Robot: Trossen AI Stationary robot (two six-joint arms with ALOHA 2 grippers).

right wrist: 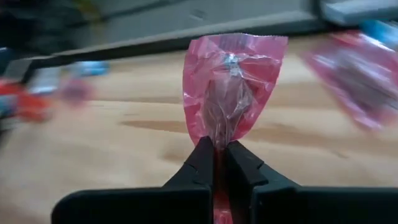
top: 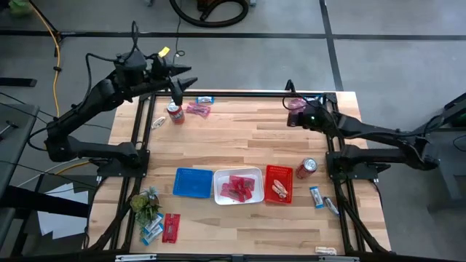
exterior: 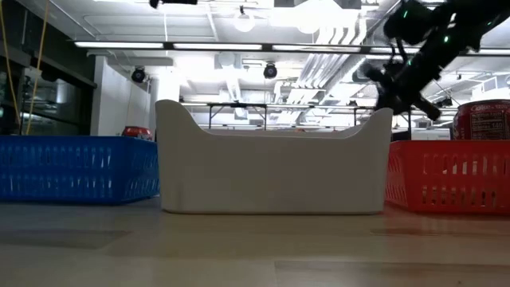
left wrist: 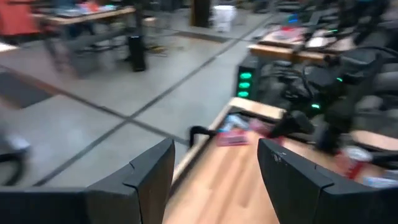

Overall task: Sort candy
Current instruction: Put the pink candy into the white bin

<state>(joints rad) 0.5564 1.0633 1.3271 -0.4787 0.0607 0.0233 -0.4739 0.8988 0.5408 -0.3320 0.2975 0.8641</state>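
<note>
At table's far right, right gripper (right wrist: 219, 155) clenches pink packet (right wrist: 231, 87); left gripper (left wrist: 214, 180) spread, background blurred.

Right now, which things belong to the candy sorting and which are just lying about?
Job: pink candy pinched in right fingers; loose candies; blue tray, white tray, red tray; left fingers, open.
Lying about: two soda cans; small plant.

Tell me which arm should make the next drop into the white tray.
Right. The right gripper is shut on a pink candy packet, lifted at the table's far right. The left gripper is open and empty; the white tray sits in the middle of the table.
</note>
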